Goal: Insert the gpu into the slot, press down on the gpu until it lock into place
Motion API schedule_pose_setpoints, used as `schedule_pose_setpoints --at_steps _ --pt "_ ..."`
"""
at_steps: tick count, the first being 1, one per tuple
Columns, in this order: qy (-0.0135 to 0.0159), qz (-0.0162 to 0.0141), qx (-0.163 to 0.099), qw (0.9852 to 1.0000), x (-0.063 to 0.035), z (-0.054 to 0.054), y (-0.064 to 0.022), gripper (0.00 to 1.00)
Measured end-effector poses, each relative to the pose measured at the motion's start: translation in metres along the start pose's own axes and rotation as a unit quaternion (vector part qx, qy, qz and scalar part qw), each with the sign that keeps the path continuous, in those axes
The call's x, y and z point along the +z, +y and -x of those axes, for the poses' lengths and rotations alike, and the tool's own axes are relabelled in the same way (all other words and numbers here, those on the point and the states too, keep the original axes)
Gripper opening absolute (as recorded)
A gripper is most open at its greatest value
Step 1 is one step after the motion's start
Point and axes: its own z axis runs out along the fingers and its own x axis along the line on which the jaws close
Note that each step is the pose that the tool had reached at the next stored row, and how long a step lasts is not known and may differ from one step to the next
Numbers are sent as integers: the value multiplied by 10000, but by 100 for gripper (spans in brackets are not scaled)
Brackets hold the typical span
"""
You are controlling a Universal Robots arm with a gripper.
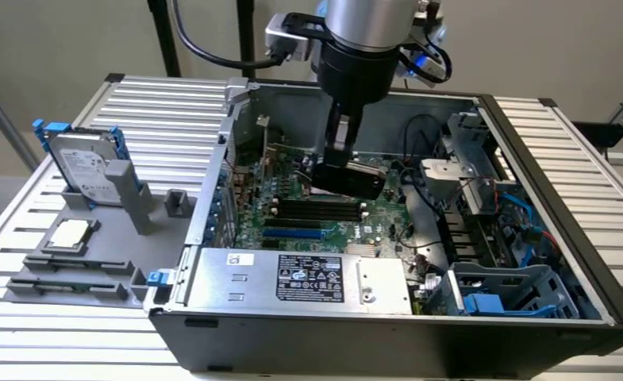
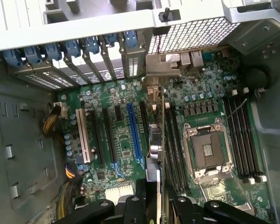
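GPU (image 1: 351, 181), a thin flat black circuit card w/ a dark cover, hangs inside the open dark metal computer case (image 1: 396, 341), above the green board (image 1: 380, 226). We see the black gripper (image 1: 336, 159) pinching it from above, 1 finger on each flat side. In the wrist view the GPU (image 2: 157, 140) shows edge-on as a thin line. It runs away from the gripper (image 2: 156, 205) toward the case's back wall w/ the row of blue clips (image 2: 65, 49).

The slot (image 2: 134, 133), a long thin bright-blue plastic strip, lies just beside the card, on the side away from the square silver processor socket (image 2: 207, 149). Card and slot run the same way, long side along long side. So we think no turn is needed, just a small slide sideways and then down. The GPU is not in the slot yet. It looks to us like it is over the black strip next door.

Room is tight. The black memory rows (image 2: 172, 140) are close on 1 side, and a long white slot (image 2: 83, 135) lies well past the blue 1. In the exterior view the slot (image 1: 293, 233) is lower than the card, toward the exterior view's left, near the silver power-supply box (image 1: 301, 278). We think the card's far end could bump the metal back wall.
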Motion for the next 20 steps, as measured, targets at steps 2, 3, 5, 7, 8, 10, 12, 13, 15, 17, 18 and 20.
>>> schedule_pose_setpoints --at_steps 2,3,5,7,8,10,12,13,15,17,18,20 --pt "1 7 -104 9999 18 -9 -2 26" --pt "3 10 -164 9999 28 -13 -3 26" --pt "7 17 -275 9996 44 -20 -5 26" --pt "13 23 -377 9993 57 -27 -7 26" --pt "14 26 -421 9991 64 -31 -7 26" --pt "17 28 -491 9988 84 -40 -1 26" --pt "18 21 -532 9986 113 -49 21 26" --pt "17 15 -550 9985 129 -55 36 26" --pt "17 5 -577 9983 158 -66 66 26" --pt "16 -3 -601 9982 186 -79 93 26" --pt "17 -5 -611 9981 199 -89 106 26" --pt "17 -8 -624 9981 223 -111 130 26"
